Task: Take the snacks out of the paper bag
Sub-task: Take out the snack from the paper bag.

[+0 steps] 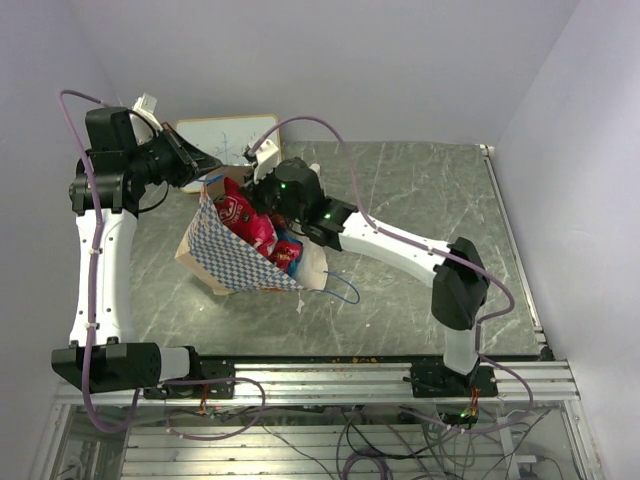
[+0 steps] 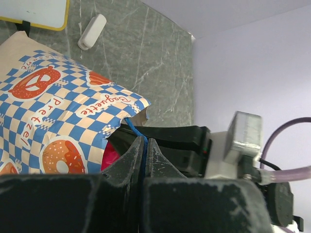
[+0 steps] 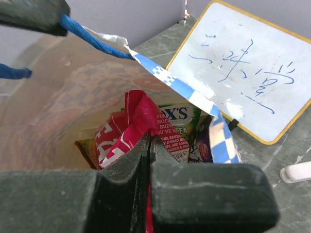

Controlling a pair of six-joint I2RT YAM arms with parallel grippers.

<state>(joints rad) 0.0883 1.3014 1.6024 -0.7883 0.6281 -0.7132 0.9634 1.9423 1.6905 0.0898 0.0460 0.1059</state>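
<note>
Bag: on the desk, mouth open, checked side facing the arm bases.
Left pincer: pressed together on the blue cord handle at the bag's rim.
Right pincer: inside the bag's mouth, pinching the red packet.
Other snacks: green-white packet, orange packet and purple packet, all inside the bag beside the red one.
Board: on the desk behind the bag.
White block: beyond the bag, near the board.

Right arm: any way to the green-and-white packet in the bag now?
Probably not yet: the right gripper is shut on the red packet, which partly covers the green-and-white packet. The paper bag is open, the left gripper pinching its handle.
</note>
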